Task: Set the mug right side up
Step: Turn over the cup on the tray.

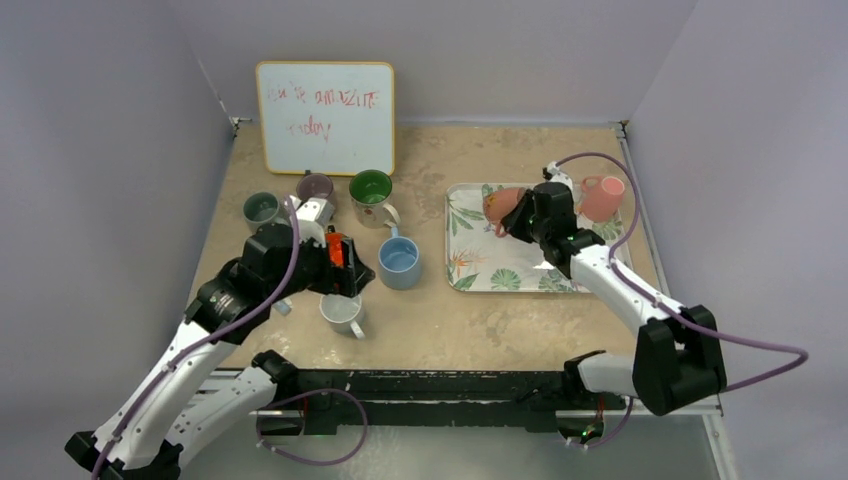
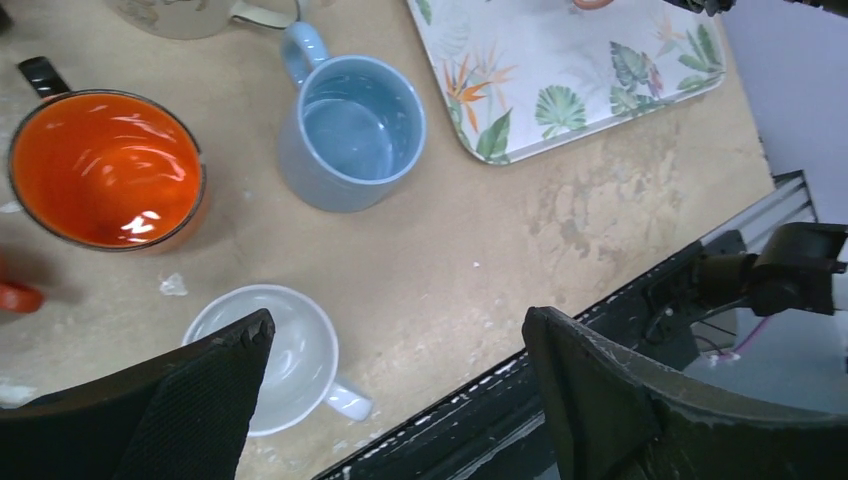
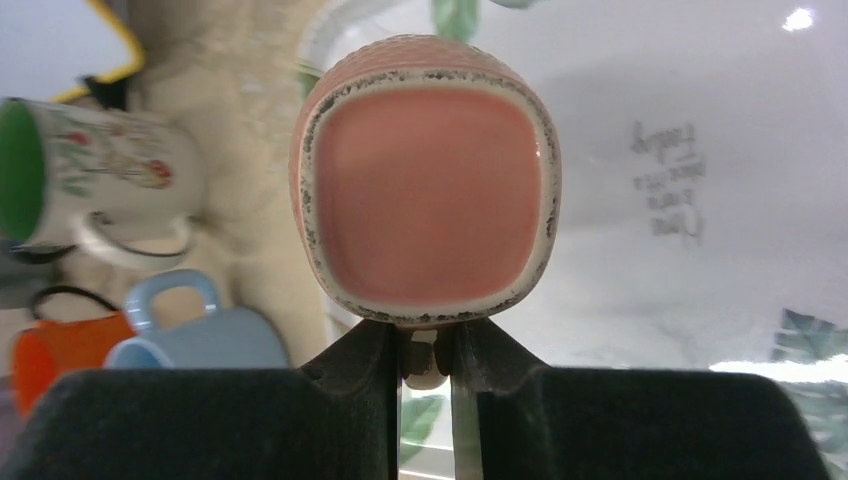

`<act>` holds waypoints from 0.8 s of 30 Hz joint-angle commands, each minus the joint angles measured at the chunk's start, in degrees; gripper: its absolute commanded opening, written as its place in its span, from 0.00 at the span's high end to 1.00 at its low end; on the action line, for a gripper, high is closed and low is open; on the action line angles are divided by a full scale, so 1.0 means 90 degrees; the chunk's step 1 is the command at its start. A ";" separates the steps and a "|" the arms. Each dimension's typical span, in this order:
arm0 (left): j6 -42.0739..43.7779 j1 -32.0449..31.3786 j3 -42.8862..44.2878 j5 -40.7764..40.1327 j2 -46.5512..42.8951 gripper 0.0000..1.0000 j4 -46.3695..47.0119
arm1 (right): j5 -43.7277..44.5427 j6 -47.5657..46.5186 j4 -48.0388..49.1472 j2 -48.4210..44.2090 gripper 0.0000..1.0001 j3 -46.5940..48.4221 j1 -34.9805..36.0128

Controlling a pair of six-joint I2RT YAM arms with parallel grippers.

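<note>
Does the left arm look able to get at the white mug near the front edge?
Probably yes. The left gripper hangs open well above the white mug, which stands upright, apart from the blue mug and orange mug, with nothing covering it.

Blue mug [image 2: 350,130] stands upright between orange mug [image 2: 105,168] and leafy tray [image 2: 560,70].

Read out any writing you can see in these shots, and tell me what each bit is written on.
Whiteboard: two lines of red handwriting. The lower line looks like "today"; the upper line is too blurred to read.
Tray: faint grey lettering on its white middle in the right wrist view, too faint to read.
</note>
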 commanded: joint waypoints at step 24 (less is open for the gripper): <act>-0.2403 -0.0011 -0.0653 0.1995 0.1263 0.10 0.4702 | -0.2679 0.2420 0.4341 -0.1198 1.00 -0.0387 0.0900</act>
